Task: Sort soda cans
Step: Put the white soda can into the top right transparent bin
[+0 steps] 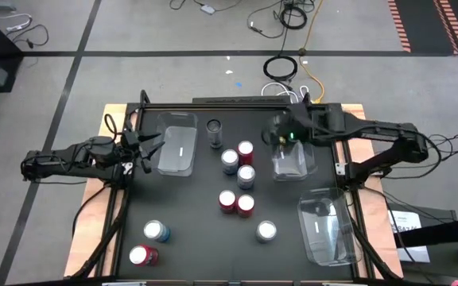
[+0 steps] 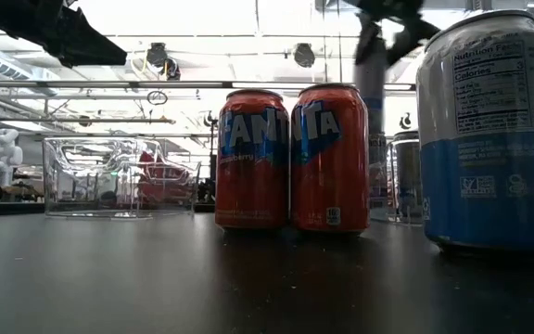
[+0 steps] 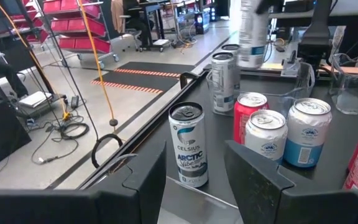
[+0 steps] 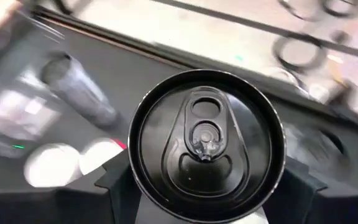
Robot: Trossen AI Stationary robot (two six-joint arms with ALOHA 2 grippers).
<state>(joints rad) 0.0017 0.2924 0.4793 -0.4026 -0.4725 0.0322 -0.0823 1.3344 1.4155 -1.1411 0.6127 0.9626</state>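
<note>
My right gripper (image 1: 281, 137) is shut on a silvery soda can with a dark top (image 4: 207, 143), raised over the far end of a clear tray (image 1: 293, 165). In the low view this can (image 2: 371, 74) hangs high behind two red cans (image 2: 290, 158). Red and blue-and-silver cans (image 1: 241, 175) stand upright mid-table, and one dark-topped can (image 1: 215, 127) stands on its base at the far side. My left gripper (image 1: 139, 151) waits at the table's left edge, its fingers (image 3: 148, 180) apart with nothing between them. My right gripper pinches the can's side wall just below the top rim (image 4: 135, 177), one finger (image 4: 120, 183) on each of two opposite sides. The fingers slant down from the table's right side. The can hangs about upright, lifted clear of the table and tray.
A clear tray (image 1: 177, 144) lies at the far left and another (image 1: 324, 230) at the near right. Two cans (image 1: 151, 242) stand near the near left corner and one (image 1: 266, 231) at the near middle. A silvery can (image 2: 406, 176) shows inside a tray.
</note>
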